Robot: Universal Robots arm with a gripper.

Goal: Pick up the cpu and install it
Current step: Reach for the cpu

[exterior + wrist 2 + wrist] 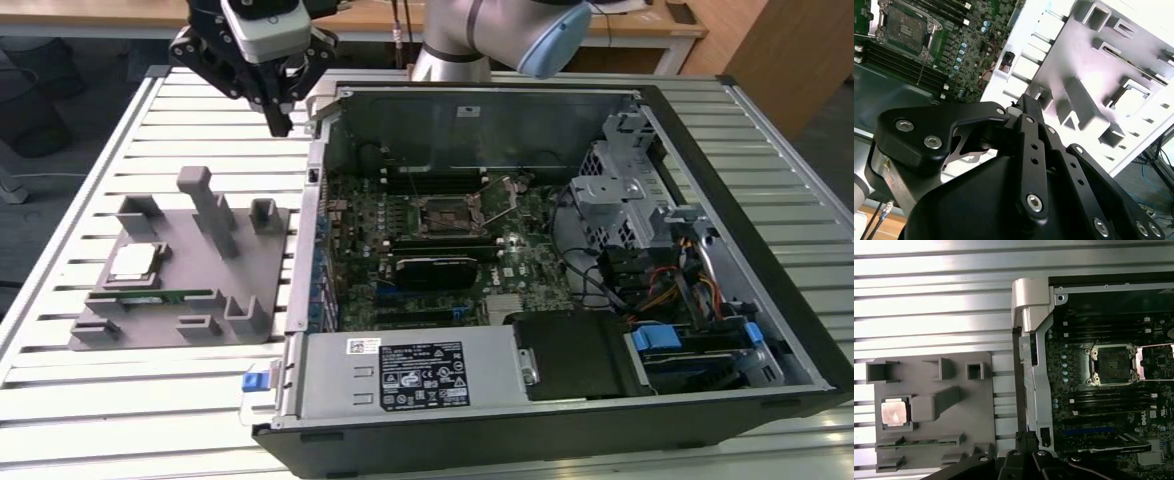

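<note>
The cpu (134, 262) is a small silvery square with a tan rim. It lies flat in a pocket of the grey fixture plate (200, 275) on the exterior view's left, and the first wrist view has the cpu (894, 412) too. My gripper (278, 122) hangs high over the slatted table by the far left corner of the open computer case, well beyond the plate. Its black fingers (1026, 439) are shut together with nothing between them. The empty socket (447, 212) sits open on the motherboard, seen as the socket (1114, 365) in the first wrist view.
A thin green memory stick (160, 297) lies in a slot on the plate nearer than the cpu. Grey posts (214, 210) rise from the plate. The case wall (310, 230) stands between plate and motherboard. Drive cages and cables (654, 250) fill the case's right side.
</note>
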